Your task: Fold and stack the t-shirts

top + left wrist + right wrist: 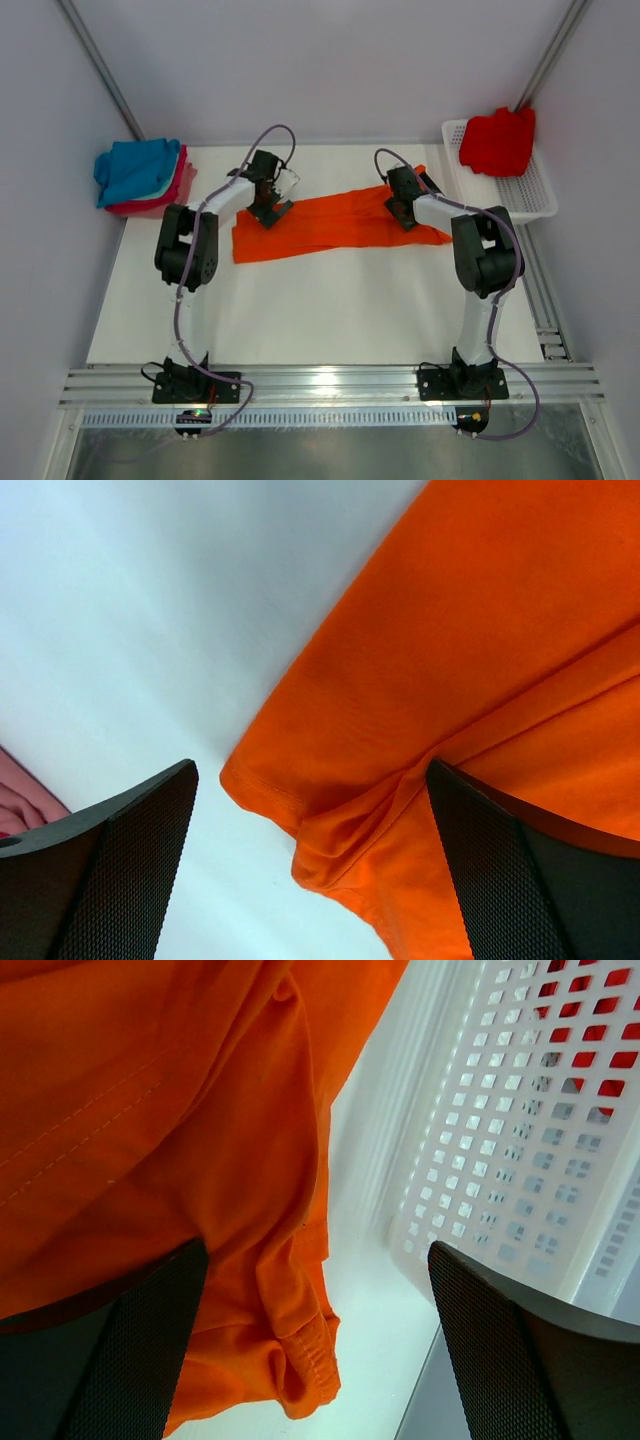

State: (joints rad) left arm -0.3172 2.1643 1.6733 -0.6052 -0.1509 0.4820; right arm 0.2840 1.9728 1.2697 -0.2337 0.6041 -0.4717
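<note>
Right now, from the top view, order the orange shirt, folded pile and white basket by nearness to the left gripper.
From the left gripper:
1. orange shirt, directly under it.
2. folded pile, far-left corner.
3. white basket, far right.

Orange t-shirt [340, 225]: matt soft cloth. My left finger pads [130, 870]: black, fine-grained texture. Basket [480, 1190]: white plastic mesh. Table [300, 310]: smooth, matt.

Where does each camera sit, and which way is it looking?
Top: overhead, behind the left arm and right arm, facing down at the table; both show whole.
Left wrist: on the left arm, facing the orange shirt; open left gripper shows.
Right wrist: on the right arm, facing orange shirt and basket; open right gripper shows.
All share the orange shirt.
</note>
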